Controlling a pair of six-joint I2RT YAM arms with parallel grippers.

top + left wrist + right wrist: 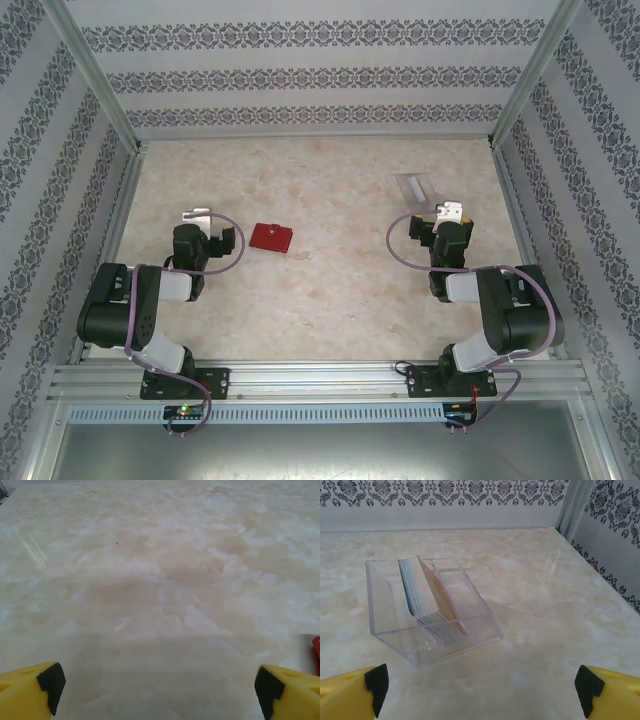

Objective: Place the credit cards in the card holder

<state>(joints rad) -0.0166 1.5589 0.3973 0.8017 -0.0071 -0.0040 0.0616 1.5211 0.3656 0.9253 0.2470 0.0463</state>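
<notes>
**Both grippers released, cards in their box, wallet alone on the table**

The marble-patterned table (330,300) takes up most of my overhead view, closed in on three sides by walls (300,75) papered in grey floral bands. An aluminium rail (320,385) runs along the near edge and carries both arm bases.

The left arm (130,310) is folded low on its side of the table. In the wrist view the left gripper (157,692) has its jaws spread wide, with nothing but bare table between the yellow fingers (25,692). The right arm (500,310) is folded the same way. The right gripper (480,690) is just as wide apart and grasps nothing.

Ahead of the right gripper, near the far right of the table, sits a clear plastic box (385,605). It is open on top and not touching the fingers. The credit cards (427,597) stand in it on edge as one stack, leaning back at an angle, pale edges toward me and a tan face outermost.

The card holder (272,237) lies flat on the table between the two arms. It is near the left gripper, off to that gripper's right, and well apart from the box. It is folded shut.
</notes>
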